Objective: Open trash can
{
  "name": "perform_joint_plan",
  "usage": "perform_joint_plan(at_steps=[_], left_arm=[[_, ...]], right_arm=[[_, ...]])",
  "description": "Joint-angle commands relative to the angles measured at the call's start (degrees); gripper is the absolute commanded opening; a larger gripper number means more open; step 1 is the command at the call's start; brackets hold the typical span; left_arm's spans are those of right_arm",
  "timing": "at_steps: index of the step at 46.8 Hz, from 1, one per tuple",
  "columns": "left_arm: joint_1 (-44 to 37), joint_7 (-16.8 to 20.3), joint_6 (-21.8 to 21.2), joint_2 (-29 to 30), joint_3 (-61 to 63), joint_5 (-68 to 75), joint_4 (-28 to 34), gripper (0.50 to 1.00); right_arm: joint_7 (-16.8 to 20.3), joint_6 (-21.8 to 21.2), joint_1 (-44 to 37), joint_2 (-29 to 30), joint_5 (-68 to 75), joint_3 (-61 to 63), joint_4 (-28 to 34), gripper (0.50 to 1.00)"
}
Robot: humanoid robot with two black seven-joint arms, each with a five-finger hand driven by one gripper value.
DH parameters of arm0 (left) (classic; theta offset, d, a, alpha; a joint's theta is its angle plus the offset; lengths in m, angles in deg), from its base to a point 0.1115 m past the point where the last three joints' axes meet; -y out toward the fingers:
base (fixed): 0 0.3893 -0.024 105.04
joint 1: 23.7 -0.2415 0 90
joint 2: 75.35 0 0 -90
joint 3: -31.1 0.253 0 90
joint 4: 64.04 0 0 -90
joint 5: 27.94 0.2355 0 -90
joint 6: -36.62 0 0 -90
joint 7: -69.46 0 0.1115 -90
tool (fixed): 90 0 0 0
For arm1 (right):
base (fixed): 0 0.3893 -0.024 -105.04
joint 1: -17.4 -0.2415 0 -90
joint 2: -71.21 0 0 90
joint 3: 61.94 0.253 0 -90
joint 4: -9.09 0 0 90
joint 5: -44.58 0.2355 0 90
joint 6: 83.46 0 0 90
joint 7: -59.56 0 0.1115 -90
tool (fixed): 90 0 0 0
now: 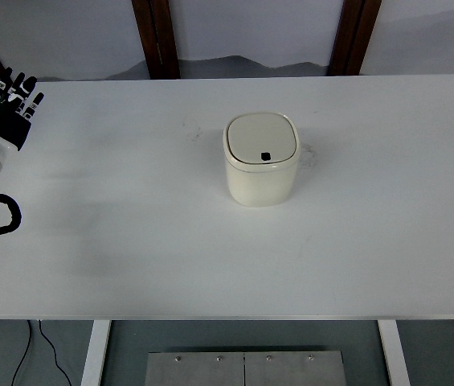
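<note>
Left hand (6, 108) at the upper left edge, black-tipped fingers (19, 83) extended and loosely spread, gripping nothing. White wrist just below the hand, forearm trailing down along the edge, black cable looped beneath the wrist. Right arm out of view.

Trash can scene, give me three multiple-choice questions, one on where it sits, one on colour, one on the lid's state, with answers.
1. Where is the trash can on the white table?
A. near the middle
B. at the left edge
C. at the front right corner

2. What colour is the trash can?
A. red
B. cream
C. black

3. How is its lid?
A. removed
B. standing open
C. closed

Answers: 1 A, it stands near the tabletop's centre, far from the left hand at the left edge. 2 B, body and lid are cream. 3 C, the lid lies flat on top.
</note>
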Motion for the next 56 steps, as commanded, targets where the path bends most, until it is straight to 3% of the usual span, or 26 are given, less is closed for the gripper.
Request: perform_joint_plan(at_steps=[1,56], left_arm=[[0.09,0.0,-0.56,0.0,0.0,0.09,-0.83,1.0],[-0.09,0.09,-1.0,0.96,0.18,0.35,-1.36,1.0]], right_arm=[[-0.01,0.0,0.0,0.0,-0.01,0.0,0.0,0.991],[-0.01,0.0,0.0,0.0,-0.01,0.0,0.0,0.991]])
